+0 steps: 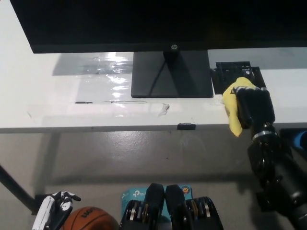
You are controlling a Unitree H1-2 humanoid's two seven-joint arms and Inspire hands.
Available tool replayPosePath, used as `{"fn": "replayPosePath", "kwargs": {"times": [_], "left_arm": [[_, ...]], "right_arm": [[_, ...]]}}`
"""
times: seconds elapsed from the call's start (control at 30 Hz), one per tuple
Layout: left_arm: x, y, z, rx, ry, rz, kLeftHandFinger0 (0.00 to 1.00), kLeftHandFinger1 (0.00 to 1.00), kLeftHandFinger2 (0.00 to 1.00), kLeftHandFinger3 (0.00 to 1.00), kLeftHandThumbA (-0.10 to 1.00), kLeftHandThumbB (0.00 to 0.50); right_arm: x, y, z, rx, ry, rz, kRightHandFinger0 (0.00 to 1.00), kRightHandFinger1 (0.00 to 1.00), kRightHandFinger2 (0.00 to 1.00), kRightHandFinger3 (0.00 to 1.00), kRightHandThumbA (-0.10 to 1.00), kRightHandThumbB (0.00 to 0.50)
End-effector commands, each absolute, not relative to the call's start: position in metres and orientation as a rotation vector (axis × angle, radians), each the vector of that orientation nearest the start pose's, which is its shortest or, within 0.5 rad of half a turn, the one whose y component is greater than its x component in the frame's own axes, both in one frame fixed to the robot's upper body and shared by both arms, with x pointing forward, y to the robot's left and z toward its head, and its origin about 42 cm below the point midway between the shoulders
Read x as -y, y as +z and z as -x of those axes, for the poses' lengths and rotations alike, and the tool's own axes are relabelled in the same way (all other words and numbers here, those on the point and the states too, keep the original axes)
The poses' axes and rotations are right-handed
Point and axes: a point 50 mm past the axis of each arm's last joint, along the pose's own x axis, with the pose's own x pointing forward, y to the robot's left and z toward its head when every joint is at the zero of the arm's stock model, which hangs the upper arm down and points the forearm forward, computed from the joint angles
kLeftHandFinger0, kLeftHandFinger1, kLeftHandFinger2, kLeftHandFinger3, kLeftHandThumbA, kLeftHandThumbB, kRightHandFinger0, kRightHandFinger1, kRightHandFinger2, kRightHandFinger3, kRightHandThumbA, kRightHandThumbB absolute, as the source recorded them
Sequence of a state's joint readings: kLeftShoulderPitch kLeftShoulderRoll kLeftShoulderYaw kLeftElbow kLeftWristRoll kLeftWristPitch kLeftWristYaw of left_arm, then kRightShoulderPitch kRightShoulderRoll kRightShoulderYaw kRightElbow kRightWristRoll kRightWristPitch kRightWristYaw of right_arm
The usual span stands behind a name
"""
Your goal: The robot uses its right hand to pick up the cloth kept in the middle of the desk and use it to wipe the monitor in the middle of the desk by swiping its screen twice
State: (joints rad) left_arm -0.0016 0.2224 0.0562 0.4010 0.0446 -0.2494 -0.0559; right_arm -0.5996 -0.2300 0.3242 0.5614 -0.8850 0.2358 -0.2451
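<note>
My black right hand (254, 108) is shut on a yellow cloth (233, 106), which hangs from its left side over the desk's front right part. It sits to the right of the monitor's black base (171, 74). The monitor (158, 24) stands across the back of the white desk (62, 100), its dark screen filling the top of the view. My white left hand (53, 215) rests at the lower left, below desk level, with its fingers curled.
A black flat object (237, 73) lies on the desk just behind the cloth. An orange basketball (88, 220) sits on the floor beside my left hand. A small piece of black tape (186, 126) is on the desk's front edge.
</note>
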Motion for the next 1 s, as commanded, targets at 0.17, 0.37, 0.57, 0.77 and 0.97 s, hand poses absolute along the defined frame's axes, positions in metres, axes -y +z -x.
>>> {"fn": "replayPosePath", "kwargs": {"times": [0.17,0.37,0.57,0.77,0.97], "left_arm": [[-0.318,0.025,-0.255,-0.066,-0.007,-0.320,0.00,0.00,0.00,0.00,0.61,0.500],[-0.318,0.021,-0.247,-0.078,0.001,-0.329,0.00,0.00,0.00,0.00,0.60,0.500],[-0.320,0.016,-0.238,-0.080,0.009,-0.335,0.00,0.00,0.00,0.00,0.62,0.500],[-0.321,0.015,-0.235,-0.079,0.004,-0.315,0.00,0.00,0.00,0.00,0.59,0.500],[-0.323,0.014,-0.235,-0.070,0.003,-0.331,0.00,0.00,0.00,0.00,0.60,0.500]], "right_arm": [[0.249,0.199,-0.452,0.170,-0.448,0.315,0.00,0.01,0.39,0.14,-0.10,0.000],[0.252,0.268,-0.449,0.287,-0.502,0.170,0.00,0.00,0.08,0.07,-0.10,0.000],[0.257,0.317,-0.445,0.430,-0.486,-0.108,0.00,0.00,0.09,0.10,-0.10,0.000],[0.267,0.386,-0.449,0.579,-0.552,-0.247,0.00,0.00,0.09,0.08,-0.10,0.053],[0.277,0.438,-0.453,0.710,-0.606,-0.302,0.00,0.00,0.05,0.08,-0.10,0.060]]}}
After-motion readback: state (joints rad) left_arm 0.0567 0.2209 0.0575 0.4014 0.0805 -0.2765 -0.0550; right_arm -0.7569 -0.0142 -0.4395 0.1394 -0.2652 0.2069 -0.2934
